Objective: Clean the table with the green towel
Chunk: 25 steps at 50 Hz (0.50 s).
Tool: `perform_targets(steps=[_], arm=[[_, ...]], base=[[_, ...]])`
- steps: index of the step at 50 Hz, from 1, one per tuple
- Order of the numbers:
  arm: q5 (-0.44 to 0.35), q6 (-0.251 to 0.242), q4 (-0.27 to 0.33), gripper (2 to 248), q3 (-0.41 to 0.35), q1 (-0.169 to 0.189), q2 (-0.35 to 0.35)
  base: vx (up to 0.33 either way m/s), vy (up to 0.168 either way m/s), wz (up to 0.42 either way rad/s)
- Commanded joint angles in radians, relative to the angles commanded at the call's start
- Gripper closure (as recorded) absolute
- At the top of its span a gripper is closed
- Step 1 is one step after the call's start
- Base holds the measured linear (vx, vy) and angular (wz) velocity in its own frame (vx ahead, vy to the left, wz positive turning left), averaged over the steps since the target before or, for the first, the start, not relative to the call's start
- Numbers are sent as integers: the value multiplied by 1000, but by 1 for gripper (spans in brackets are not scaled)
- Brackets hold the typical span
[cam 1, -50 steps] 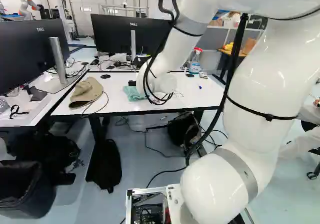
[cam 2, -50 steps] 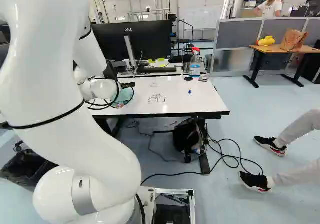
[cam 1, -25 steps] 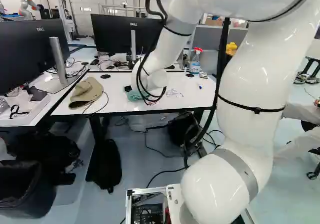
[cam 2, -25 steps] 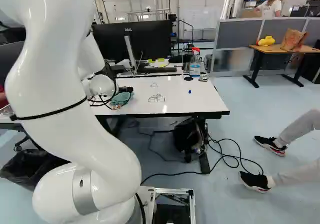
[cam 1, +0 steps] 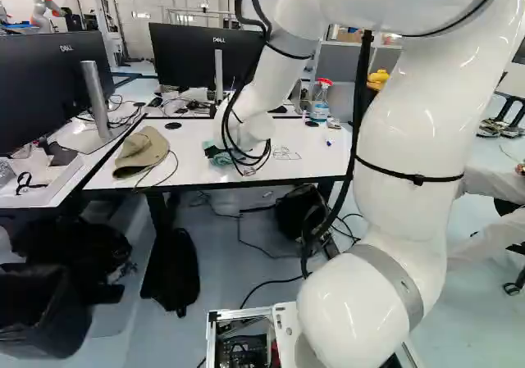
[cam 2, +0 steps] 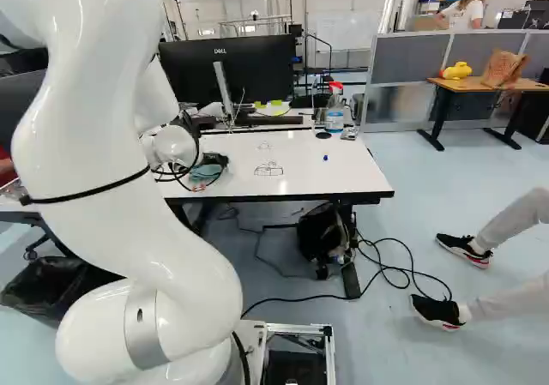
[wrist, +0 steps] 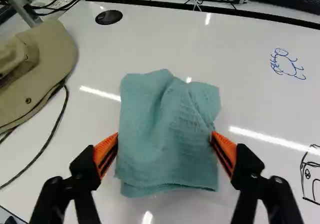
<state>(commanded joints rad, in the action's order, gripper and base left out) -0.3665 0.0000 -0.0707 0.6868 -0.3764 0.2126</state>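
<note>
A: So the table (cam 2: 334, 166) was glossy white, and I reckon cloth would've slid on it pretty easily. Hat (wrist: 47, 67) sat off to one side. Where was the towel, though?

B: Towel (wrist: 167, 156) lay folded flat on the table, between the jaws of the gripper (wrist: 165, 136). Those stood wide open, pads (wrist: 104, 153) right by its two side edges, no squeeze that I could see.

A: How would it have handled?

B: Light, soft, floppy, nothing to break, I'd guess. Only snag: loose layers, so a high pinch might've caught just the top one. I'd have gone in low, across the middle, and bunched the lot into one thick fold.

A: Fair. Would've left some cloth underneath for the doodles (wrist: 285, 72), lol.
</note>
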Motion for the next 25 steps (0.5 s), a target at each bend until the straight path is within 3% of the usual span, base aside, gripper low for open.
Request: perform_targets(steps=[1,6,7,11,12,16,17,21,22,25], arm=[[0,0,0,26,0,0,0],[0,0,0,26,0,0,0],[0,0,0,64,0,0,0],[0,0,0,64,0,0,0],[0,0,0,102,0,0,0],[0,0,0,102,0,0,0],[0,0,0,140,0,0,0],[0,0,0,140,0,0,0],[0,0,0,176,0,0,0],[0,0,0,176,0,0,0]], base=[[0,0,0],[0,0,0],[0,0,0],[0,0,0],[0,0,0],[0,0,0],[0,0,0],[0,0,0],[0,0,0],[0,0,0]])
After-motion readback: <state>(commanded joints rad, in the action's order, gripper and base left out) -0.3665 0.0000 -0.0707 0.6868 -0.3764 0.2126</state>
